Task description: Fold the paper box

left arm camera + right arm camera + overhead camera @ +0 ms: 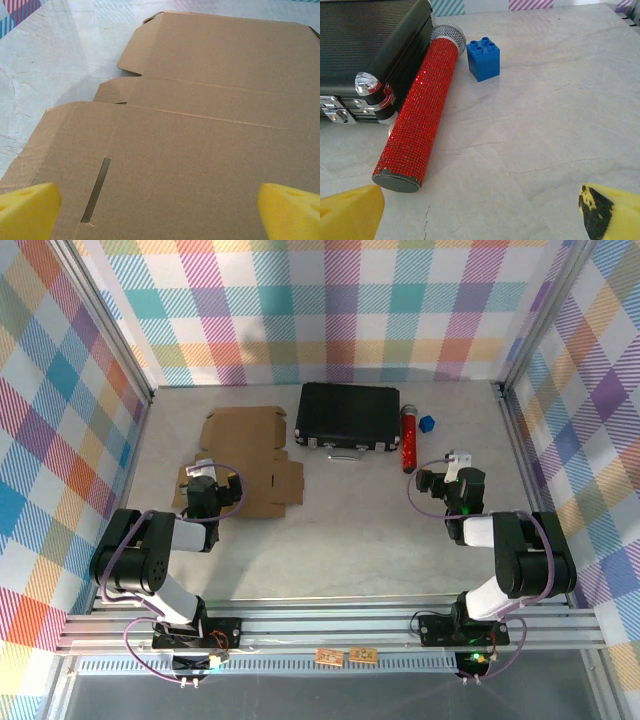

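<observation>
The paper box lies flat and unfolded on the left half of the table, a brown cardboard sheet with flaps and tabs. In the left wrist view the paper box spreads under the camera, with a narrow slot near its left edge. My left gripper hovers over the sheet's near left part, open, its yellow pads wide apart with bare cardboard between them. My right gripper is open over bare table at the right, its yellow fingertips holding nothing.
A black hard case with a handle lies at the back centre. A red glittery microphone rests along its right side, and a small blue brick sits just right of that. Checked walls and metal posts close in the table.
</observation>
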### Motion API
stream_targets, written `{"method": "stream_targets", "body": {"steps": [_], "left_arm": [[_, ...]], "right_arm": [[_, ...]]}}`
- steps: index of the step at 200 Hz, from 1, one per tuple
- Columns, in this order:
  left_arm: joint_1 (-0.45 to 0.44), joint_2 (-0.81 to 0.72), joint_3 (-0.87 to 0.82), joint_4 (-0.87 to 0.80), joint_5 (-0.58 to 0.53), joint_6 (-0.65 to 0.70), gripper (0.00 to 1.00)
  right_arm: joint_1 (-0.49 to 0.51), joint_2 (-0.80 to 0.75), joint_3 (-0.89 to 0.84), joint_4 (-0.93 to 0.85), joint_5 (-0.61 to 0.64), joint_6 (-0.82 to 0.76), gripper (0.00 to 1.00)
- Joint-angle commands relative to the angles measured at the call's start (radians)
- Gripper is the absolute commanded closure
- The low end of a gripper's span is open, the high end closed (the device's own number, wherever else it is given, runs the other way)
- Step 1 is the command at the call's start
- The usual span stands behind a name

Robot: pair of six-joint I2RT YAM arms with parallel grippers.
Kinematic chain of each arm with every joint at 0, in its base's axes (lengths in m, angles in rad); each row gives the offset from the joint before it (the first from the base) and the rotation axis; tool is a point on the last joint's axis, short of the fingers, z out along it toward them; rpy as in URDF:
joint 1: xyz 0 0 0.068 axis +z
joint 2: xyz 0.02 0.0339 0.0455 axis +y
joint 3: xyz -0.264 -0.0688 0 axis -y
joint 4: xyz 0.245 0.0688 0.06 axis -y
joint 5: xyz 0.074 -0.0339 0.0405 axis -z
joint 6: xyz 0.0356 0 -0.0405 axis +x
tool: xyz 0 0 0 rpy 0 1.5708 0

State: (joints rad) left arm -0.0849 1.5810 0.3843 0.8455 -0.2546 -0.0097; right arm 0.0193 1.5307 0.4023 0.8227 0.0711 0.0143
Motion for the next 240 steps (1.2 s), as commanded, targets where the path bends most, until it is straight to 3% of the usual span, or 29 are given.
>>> {"method": "stream_targets", "body": {"steps": [1, 152, 174, 196, 212, 230, 240], "left_arm": [[-0.007, -0.003, 0.008, 0.049, -0.008, 0.008, 0.0], [-0.012, -0.018, -0.006, 0.065, -0.014, 0.011, 0.0], [-0.055, -0.138, -0.043, 0.043, -0.111, 0.029, 0.0], [-0.158, -0.347, -0.049, -0.064, -0.27, 0.067, 0.0], [-0.231, -0.495, 0.042, -0.287, -0.379, 0.01, 0.0], [-0.318, -0.582, 0.215, -0.513, -0.55, -0.032, 0.0], [-0.34, -0.602, 0.359, -0.722, -0.635, -0.179, 0.0]], "right_arm": [[0.004, 0.003, 0.003, 0.017, 0.004, 0.01, 0.01], [0.005, -0.001, 0.001, 0.018, 0.002, 0.009, 0.01], [0.008, -0.078, 0.02, -0.082, 0.014, 0.007, 0.01], [0.031, -0.248, 0.061, -0.252, 0.128, 0.033, 0.01], [0.034, -0.363, 0.092, -0.269, 0.161, 0.071, 0.01], [0.052, -0.484, 0.289, -0.483, 0.216, 0.087, 0.01], [0.057, -0.51, 0.427, -0.615, 0.227, 0.138, 0.01]]}}
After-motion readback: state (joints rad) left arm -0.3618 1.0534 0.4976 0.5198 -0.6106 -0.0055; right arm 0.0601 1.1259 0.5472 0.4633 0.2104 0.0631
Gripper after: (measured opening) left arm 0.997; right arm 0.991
